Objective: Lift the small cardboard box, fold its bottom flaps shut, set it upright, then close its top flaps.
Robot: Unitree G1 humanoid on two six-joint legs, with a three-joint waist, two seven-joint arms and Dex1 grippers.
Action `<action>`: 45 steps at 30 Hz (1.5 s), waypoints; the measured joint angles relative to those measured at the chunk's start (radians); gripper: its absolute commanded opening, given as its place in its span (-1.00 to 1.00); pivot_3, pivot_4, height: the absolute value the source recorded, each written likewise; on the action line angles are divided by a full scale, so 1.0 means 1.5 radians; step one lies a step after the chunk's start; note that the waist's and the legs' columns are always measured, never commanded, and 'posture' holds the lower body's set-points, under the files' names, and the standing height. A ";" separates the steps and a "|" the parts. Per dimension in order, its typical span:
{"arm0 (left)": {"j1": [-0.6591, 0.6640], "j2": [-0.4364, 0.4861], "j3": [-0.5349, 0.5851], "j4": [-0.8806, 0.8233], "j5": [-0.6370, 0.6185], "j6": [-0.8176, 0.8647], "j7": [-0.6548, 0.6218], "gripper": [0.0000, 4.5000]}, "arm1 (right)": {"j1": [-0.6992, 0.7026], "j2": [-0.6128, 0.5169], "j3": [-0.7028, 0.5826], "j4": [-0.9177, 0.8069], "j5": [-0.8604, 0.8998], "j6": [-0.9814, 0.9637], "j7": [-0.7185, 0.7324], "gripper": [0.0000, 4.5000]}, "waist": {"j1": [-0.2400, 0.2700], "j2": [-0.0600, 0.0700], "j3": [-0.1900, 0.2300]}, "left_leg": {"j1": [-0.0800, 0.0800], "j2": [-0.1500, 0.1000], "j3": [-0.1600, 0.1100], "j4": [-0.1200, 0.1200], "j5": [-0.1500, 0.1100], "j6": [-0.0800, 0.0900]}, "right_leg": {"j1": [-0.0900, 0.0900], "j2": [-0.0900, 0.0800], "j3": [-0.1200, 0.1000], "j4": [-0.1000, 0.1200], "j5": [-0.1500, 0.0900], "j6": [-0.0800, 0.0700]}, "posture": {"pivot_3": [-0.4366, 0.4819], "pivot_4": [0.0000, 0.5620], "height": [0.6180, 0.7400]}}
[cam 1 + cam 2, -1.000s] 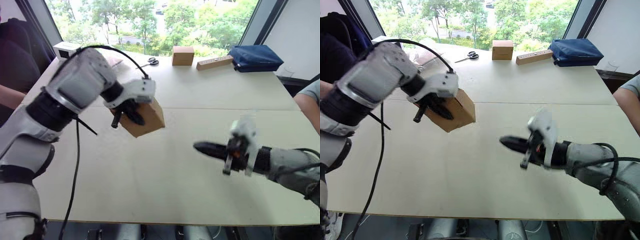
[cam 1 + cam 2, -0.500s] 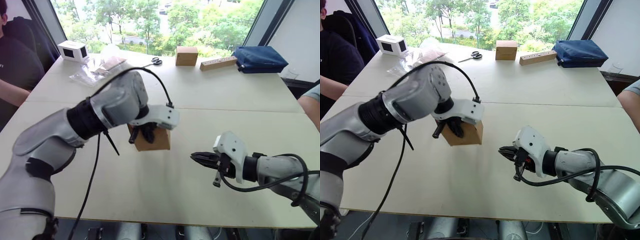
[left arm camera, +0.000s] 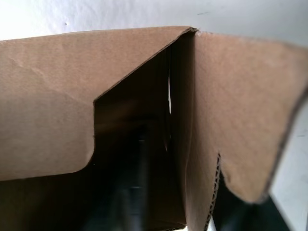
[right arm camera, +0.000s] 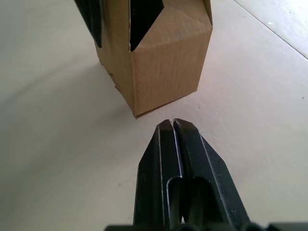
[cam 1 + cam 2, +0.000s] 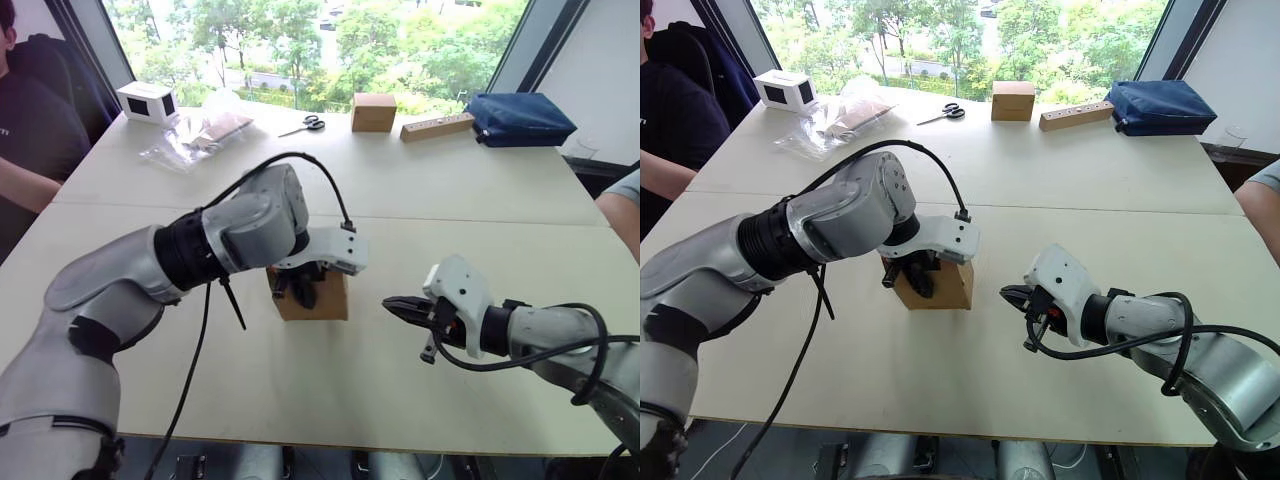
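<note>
The left gripper (image 5: pixel 922 276) is releasing the small cardboard box (image 5: pixel 945 288) standing on the table (image 5: pixel 1060 180); the right gripper (image 5: pixel 1012 295), clenched, is pointing at it from the right.

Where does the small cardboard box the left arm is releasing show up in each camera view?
Left eye: small cardboard box, centre, on the table.
Right eye: centre-left.
Left wrist: very close, open flaps.
Right wrist: ahead of the shut right pincer, box.
Shared landmark: left pincer releasing it.

The small cardboard box (image 5: pixel 945 287) stands upright on the table, top flaps open.
</note>
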 measured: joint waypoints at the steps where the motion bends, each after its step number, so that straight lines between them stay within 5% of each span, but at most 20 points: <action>1: -0.002 -0.003 0.000 0.000 -0.004 0.005 0.000 0.23 | 0.002 0.000 0.000 0.003 -0.003 0.000 0.003 -1.00 | 0.000 0.000 0.000 | 0.000 0.000 0.000 0.000 0.000 0.000 | 0.000 0.000 0.000 0.000 0.000 0.000 | -0.05 -0.47 1.00; 15: -0.098 -0.018 0.115 0.085 -0.177 0.139 -0.012 0.23 | -0.006 0.014 -0.009 0.062 -0.033 -0.036 0.077 -1.00 | -0.002 0.000 0.000 | 0.001 0.000 0.000 0.000 0.000 0.000 | 0.000 0.000 0.000 0.002 0.000 0.001 | -0.05 -0.47 1.00; 20: -0.045 -0.044 0.383 0.174 -0.246 0.131 0.084 0.23 | -0.015 0.056 -0.085 0.109 -0.006 -0.060 0.096 -1.00 | -0.001 0.001 0.000 | 0.001 0.000 0.000 0.001 0.000 0.000 | 0.000 0.000 0.000 0.003 0.000 0.001 | -0.05 -0.47 1.00; 25: 0.119 -0.062 0.667 0.157 -0.280 0.044 0.267 0.23 | -0.079 0.087 -0.110 0.151 0.028 -0.064 0.110 -1.00 | -0.009 0.001 0.000 | 0.002 0.001 0.000 0.001 0.001 -0.001 | 0.000 -0.001 0.000 0.007 0.000 0.001 | -0.05 -0.47 1.00; 28: 0.202 -0.053 0.749 0.122 -0.305 0.044 0.323 -0.06 | -0.117 0.092 -0.112 0.171 0.043 -0.061 0.126 -1.00 | -0.010 0.001 0.000 | 0.002 0.001 0.000 0.001 0.003 -0.004 | -0.001 -0.001 0.000 0.008 0.000 0.001 | -0.05 -0.47 1.00; 30: 0.248 -0.041 0.793 0.091 -0.323 0.043 0.346 -0.43 | -0.140 0.093 -0.105 0.182 0.046 -0.061 0.139 -1.00 | -0.008 0.001 0.000 | 0.002 0.001 0.000 0.001 0.003 -0.005 | -0.001 -0.001 0.000 0.008 0.000 0.001 | -0.05 -0.47 1.00; 33: 0.323 -0.022 0.834 0.039 -0.343 0.024 0.376 -0.98 | -0.162 0.095 -0.087 0.202 0.042 -0.063 0.160 -1.00 | -0.002 0.001 -0.001 | 0.002 0.000 0.000 0.001 0.003 -0.005 | 0.000 -0.003 0.000 0.008 0.000 0.001 | -0.05 -0.47 1.00; 39: 0.507 0.026 0.839 -0.036 -0.370 -0.027 0.373 -0.98 | -0.192 0.097 -0.038 0.236 0.015 -0.079 0.210 -1.00 | -0.001 0.000 -0.001 | 0.002 0.000 0.000 0.001 0.003 -0.005 | 0.000 -0.003 -0.001 0.008 0.000 0.001 | -0.05 -0.47 1.00; 45: 0.562 0.066 0.794 -0.102 -0.395 -0.065 0.351 -0.98 | -0.225 0.098 0.035 0.259 -0.044 -0.105 0.252 -1.00 | -0.001 0.000 -0.001 | 0.003 -0.001 0.000 0.001 0.002 -0.004 | 0.001 -0.004 -0.001 0.008 0.000 0.001 | -0.05 -0.47 1.00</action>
